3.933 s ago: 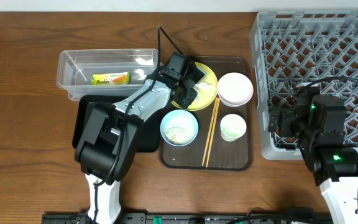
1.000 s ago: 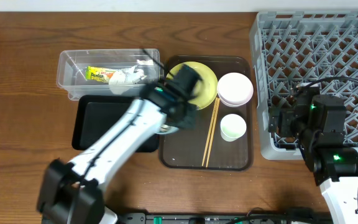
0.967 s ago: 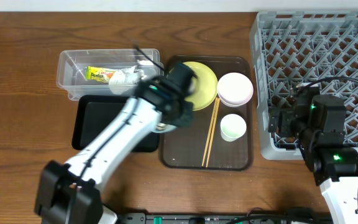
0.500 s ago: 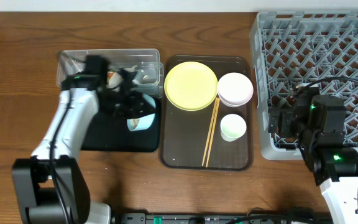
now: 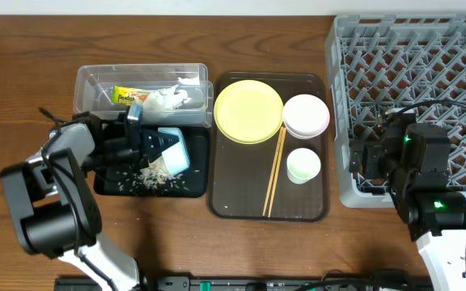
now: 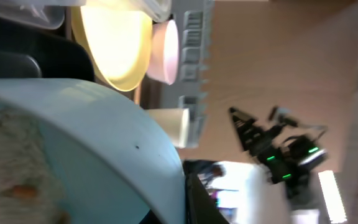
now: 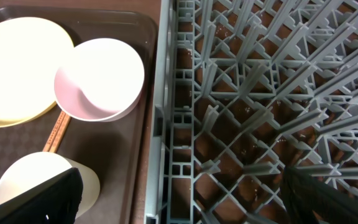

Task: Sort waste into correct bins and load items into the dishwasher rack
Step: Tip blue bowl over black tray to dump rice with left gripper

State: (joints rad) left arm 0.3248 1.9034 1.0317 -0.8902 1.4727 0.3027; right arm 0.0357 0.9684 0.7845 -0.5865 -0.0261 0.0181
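Tipped light blue bowl (image 5: 171, 150) clamped in left tool (image 5: 146, 142) over black tray (image 5: 194, 187); right tool (image 7: 179, 200) spread wide

the yellow-green wrapper (image 5: 128, 97) bears dark print, too small to read.

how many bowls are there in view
2. The pale pink bowl sits on the dark brown serving tray; the light blue bowl is tipped over the shallow black plastic tray, held by the left gripper.
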